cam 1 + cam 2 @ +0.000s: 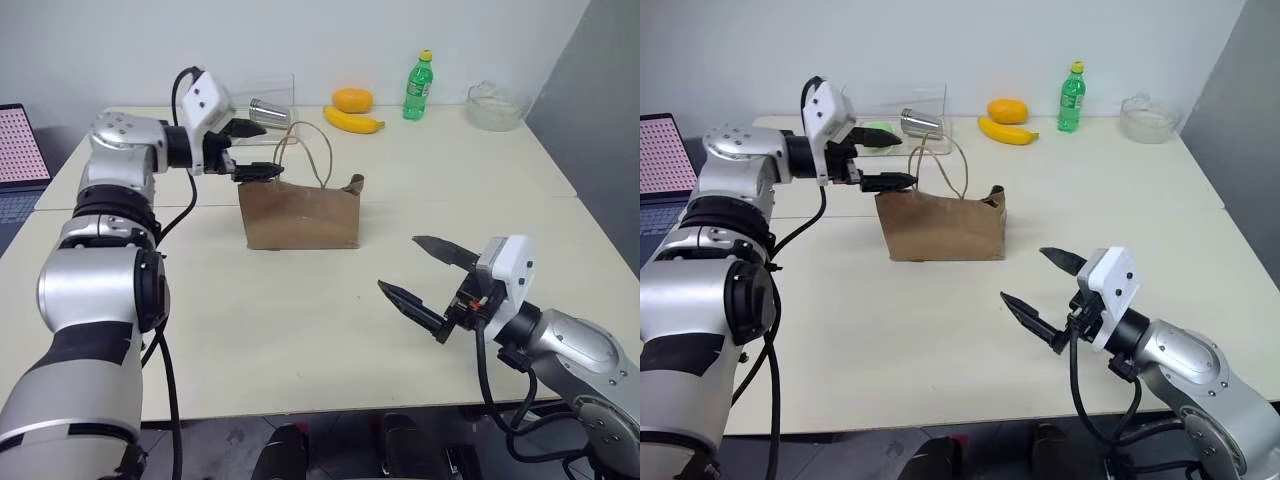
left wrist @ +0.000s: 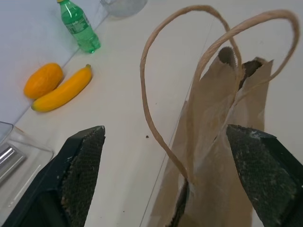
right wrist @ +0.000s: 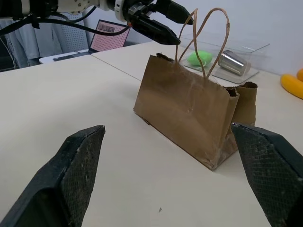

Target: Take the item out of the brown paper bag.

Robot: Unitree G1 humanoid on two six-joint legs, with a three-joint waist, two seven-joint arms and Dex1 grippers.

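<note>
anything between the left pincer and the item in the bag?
Yes: the brown kraft paper bag itself. Its upright walls hide whatever is inside, and its two thin tan loop handles stand over the narrow mouth. The left pincer is open beside the bag's top edge, outside it. The right pincer is open, well apart.

No lettering is legible anywhere; the green bottle's (image 2: 78, 26) label is unreadable.
</note>
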